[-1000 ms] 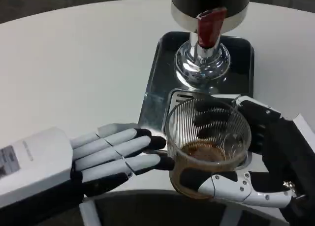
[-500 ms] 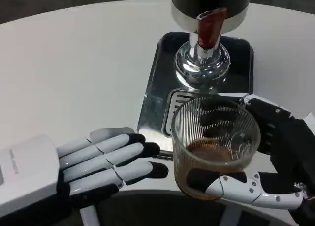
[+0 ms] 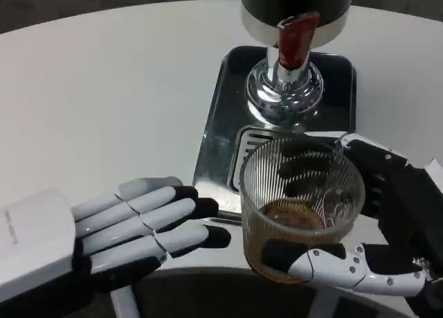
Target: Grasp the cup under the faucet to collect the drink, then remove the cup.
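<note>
A ribbed clear glass cup (image 3: 301, 204) with a little brown drink at its bottom is held at the near edge of the steel drip tray (image 3: 221, 117). My right hand (image 3: 387, 228) grips it from the right, fingers behind the glass and thumb across its front. The cup is in front of the faucet (image 3: 294, 41), whose red lever points down from the black dispenser body. My left hand (image 3: 118, 231) lies open and flat to the left of the cup, fingertips a short gap from the glass.
The dispenser's chrome base (image 3: 285, 89) stands on the tray, with a slotted grate (image 3: 252, 141) in front of it. The white round table (image 3: 104, 89) spreads wide to the left. Its near edge runs just below both hands.
The right hand has kept the cup almost in place, near the grate. My left hand has drawn back to the left, opening a gap from the cup.
</note>
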`<state>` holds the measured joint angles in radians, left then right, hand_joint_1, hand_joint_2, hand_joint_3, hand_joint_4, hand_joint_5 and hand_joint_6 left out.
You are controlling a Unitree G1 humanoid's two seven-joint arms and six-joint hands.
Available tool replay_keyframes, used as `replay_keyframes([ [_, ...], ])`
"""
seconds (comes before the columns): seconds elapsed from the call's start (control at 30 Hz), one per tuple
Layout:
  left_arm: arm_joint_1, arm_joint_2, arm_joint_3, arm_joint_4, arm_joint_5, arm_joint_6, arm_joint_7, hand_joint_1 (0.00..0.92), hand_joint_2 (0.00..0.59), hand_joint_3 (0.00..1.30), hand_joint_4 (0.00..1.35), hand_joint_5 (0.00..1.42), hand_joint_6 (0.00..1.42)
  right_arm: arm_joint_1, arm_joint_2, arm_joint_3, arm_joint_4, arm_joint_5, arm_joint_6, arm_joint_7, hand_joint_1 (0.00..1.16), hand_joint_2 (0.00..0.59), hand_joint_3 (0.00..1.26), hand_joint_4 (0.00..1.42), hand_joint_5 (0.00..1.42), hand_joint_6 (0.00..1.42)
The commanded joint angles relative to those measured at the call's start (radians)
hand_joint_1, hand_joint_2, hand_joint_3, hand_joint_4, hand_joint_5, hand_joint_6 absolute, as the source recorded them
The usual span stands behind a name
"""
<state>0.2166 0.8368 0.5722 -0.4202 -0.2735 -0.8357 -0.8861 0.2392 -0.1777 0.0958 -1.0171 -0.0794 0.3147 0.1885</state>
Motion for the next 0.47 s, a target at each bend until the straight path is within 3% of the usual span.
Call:
replay_keyframes([
  [0.03, 0.021, 0.009, 0.014, -0.014, -0.018, -0.011, 0.017, 0.000, 0.052, 0.10, 0.00, 0.00, 0.00, 0.002, 0.000, 0.008, -0.030, 0.017, -0.012, 0.001, 1.02, 0.137, 0.71, 0.76, 0.91, 0.97],
  [0.47, 0.026, 0.011, 0.020, -0.029, -0.020, 0.002, 0.035, 0.000, 0.052, 0.11, 0.00, 0.00, 0.00, -0.001, -0.003, -0.001, -0.030, 0.024, -0.014, 0.003, 1.02, 0.137, 0.71, 0.76, 0.91, 0.97],
])
